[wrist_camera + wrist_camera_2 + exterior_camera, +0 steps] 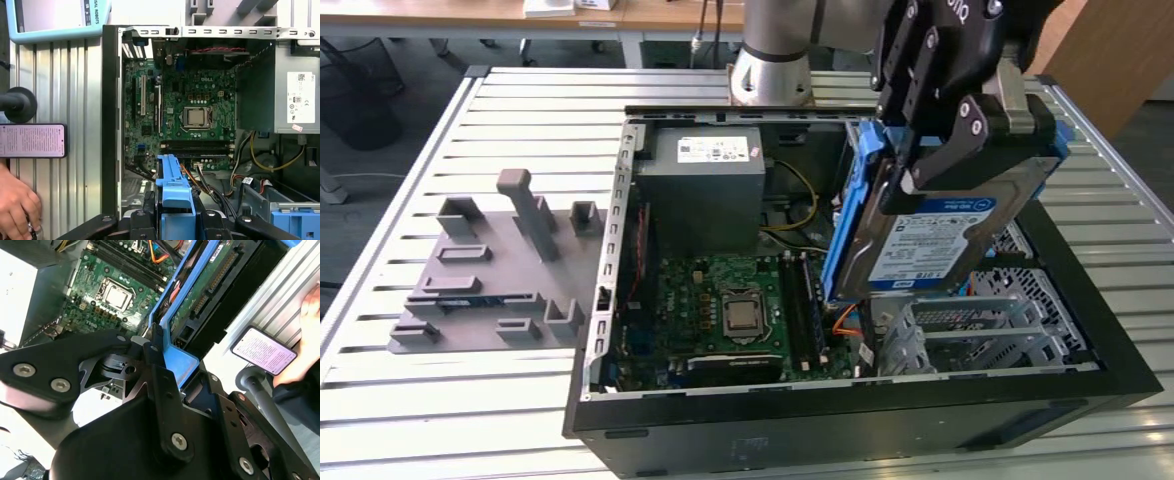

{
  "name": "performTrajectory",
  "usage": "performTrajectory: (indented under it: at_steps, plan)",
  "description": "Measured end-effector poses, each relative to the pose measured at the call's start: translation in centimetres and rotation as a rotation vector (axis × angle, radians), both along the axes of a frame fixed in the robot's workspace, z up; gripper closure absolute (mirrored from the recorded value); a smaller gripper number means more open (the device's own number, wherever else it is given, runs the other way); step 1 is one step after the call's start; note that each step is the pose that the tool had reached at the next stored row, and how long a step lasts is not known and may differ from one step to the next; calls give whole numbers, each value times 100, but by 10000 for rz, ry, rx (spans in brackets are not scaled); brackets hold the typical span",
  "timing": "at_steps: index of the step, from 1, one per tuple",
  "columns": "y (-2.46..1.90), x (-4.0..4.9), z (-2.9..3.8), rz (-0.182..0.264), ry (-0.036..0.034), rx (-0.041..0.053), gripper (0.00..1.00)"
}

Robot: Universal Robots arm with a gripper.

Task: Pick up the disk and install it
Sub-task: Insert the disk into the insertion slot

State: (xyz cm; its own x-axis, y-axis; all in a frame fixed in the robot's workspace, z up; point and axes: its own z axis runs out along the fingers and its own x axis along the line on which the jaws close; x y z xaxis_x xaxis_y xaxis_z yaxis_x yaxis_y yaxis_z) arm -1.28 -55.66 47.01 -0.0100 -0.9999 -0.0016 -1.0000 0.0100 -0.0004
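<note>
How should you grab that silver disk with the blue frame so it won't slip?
Pinch its two flat faces near the top end, coming from above. The disk hangs on edge over the open computer case, so its thin body suits a pinch, as the pincer has it.

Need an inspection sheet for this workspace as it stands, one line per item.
Surface: slatted metal table, carrying an open black computer case.
Job's things: flat silver-metal disk with white-and-blue label and blue plastic carrier frame, held tilted over the case, near a grey metal cage.
Clutter: grey moulded fixture plate; smartphone beside a person's hand.
Grippers: black gripper shut on the disk.
Cables: orange wires and yellow wires inside the case.
Surroundings: wooden desk behind the table.
</note>
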Motion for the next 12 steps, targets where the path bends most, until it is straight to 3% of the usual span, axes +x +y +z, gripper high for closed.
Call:
performTrajectory:
  at_steps: [12]
  plan:
    - [-33, 380, -60, -1, 0, 1, 64]
